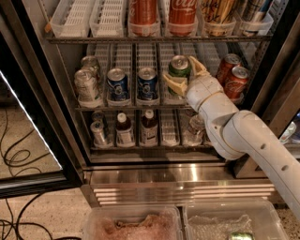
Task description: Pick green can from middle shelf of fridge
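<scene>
The green can (179,66) is in the fourth lane of the fridge's middle shelf (140,107), lifted slightly off its white tray. My gripper (180,70) reaches in from the lower right on the white arm (243,136). It is shut on the green can, with one tan finger (174,84) on the can's left front and the other (197,65) on its right. Two blue cans (132,84) stand to the can's left, silver cans (87,82) stand further left, and two red cans (233,75) stand to its right.
The black fridge frame (44,98) and open door (23,117) are on the left. The top shelf holds tall red cans (159,14). The bottom shelf holds small bottles (136,129). Two clear plastic bins (133,225) sit on the floor in front, and cables (16,159) lie at the left.
</scene>
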Robot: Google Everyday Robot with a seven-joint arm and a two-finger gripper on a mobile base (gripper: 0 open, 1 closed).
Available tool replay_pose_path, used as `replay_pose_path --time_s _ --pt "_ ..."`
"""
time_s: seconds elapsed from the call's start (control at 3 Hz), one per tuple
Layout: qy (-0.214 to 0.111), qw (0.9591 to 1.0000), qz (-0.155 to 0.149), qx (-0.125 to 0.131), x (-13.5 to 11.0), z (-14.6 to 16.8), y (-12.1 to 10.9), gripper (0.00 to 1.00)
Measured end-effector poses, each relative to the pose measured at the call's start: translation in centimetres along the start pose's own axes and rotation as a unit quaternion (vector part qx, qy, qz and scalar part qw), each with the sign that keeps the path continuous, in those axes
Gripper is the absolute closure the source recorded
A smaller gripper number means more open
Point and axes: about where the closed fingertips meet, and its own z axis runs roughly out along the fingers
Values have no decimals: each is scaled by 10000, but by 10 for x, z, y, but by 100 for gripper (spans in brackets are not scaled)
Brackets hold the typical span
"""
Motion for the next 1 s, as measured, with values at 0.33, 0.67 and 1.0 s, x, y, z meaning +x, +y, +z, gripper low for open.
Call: replay_pose_path --time_s 0.33,0.67,1.0 --pt "17 9999 -86 -113 -9 -9 -3 100" --pt "126 9990 -180 -376 -14 -23 -5 100" --pt "325 9957 -286 -823 -18 -39 -2 100"
